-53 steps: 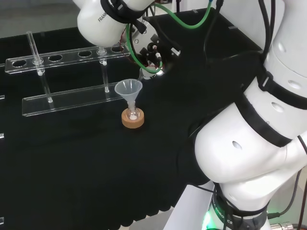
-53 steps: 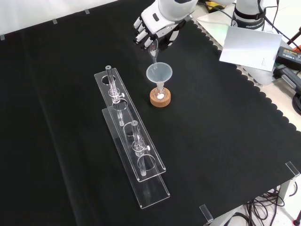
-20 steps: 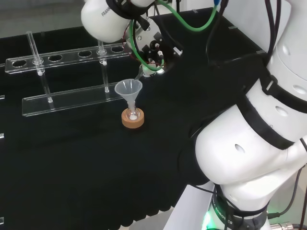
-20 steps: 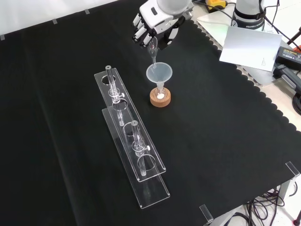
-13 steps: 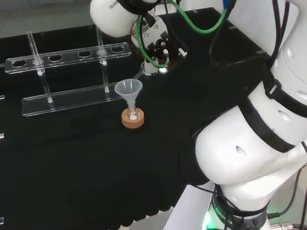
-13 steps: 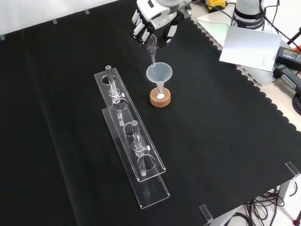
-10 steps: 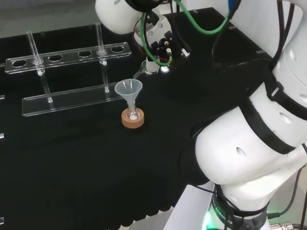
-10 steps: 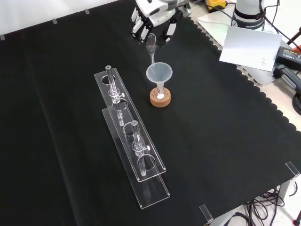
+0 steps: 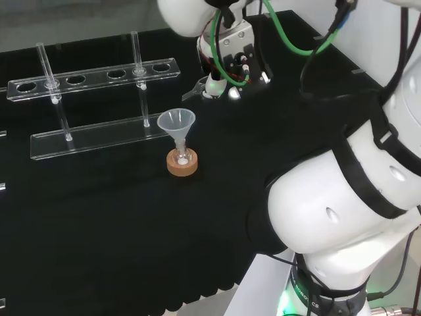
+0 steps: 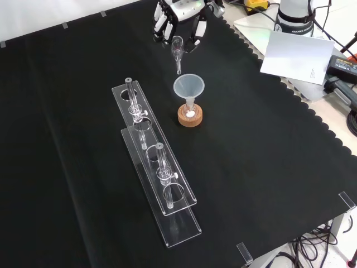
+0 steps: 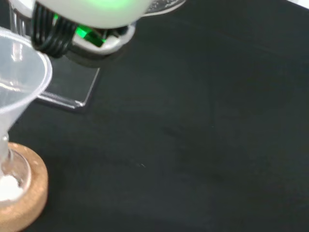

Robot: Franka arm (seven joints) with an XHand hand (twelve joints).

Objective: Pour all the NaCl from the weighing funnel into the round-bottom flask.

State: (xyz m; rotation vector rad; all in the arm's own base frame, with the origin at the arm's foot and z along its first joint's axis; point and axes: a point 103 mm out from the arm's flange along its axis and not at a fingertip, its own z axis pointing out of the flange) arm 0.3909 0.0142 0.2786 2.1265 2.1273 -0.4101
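A small round-bottom flask (image 10: 191,112) sits in a cork ring (image 10: 190,118) near the cloth's middle. A clear plastic funnel (image 10: 189,87) stands in its neck, and white powder (image 10: 191,114) lies in the bulb. The hand (image 10: 179,14) is above and beyond this funnel in the front view. It is shut on a small glass weighing funnel (image 10: 177,52) whose thin stem points down, clear of the plastic funnel's rim. In the head view the hand (image 9: 227,62) holds the weighing funnel (image 9: 198,89) up and right of the plastic funnel (image 9: 176,122). The wrist view shows the plastic funnel (image 11: 17,89), cork ring (image 11: 26,193) and powder (image 11: 7,186).
A clear acrylic tube rack (image 10: 159,170) with a few glass tubes stands left of the flask in the front view, and behind it in the head view (image 9: 99,72). A white sheet (image 10: 294,56) lies past the cloth's scalloped right edge.
The hand has lifted the weighing funnel out of the plastic funnel's mouth and drawn it back, up in the front view and to the right in the head view.
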